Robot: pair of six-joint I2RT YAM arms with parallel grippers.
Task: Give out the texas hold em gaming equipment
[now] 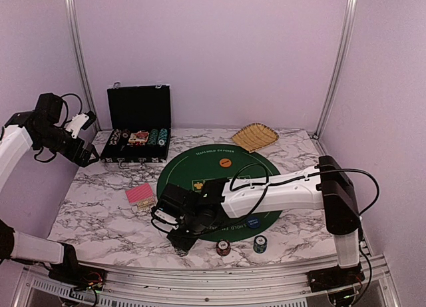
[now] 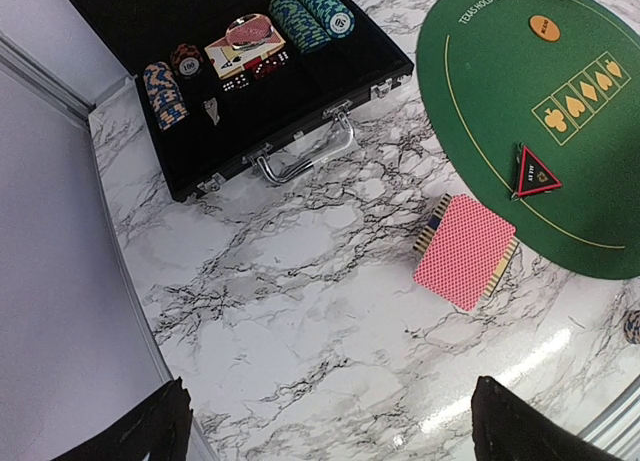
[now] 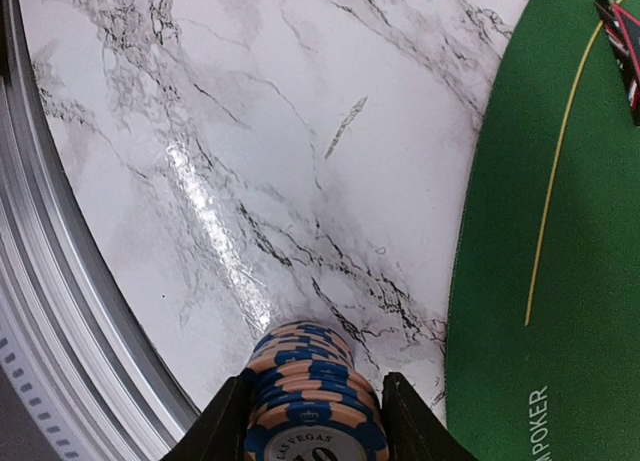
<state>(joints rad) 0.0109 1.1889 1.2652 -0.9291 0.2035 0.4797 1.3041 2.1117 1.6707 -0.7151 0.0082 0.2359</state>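
My right jaws were clenched on a pink-and-blue chip stack (image 3: 310, 371), one finger against each side, low over the marble table (image 3: 200, 131) just off the green mat (image 3: 560, 281). I judged this the chip-sharing step: a red stack (image 1: 223, 247) and a teal stack (image 1: 260, 243) already stood by the near edge. Next called for keeping mine upright, clear of the cards (image 2: 465, 249) and triangular marker (image 2: 535, 171). My left jaws hung released near the case (image 1: 138, 130)
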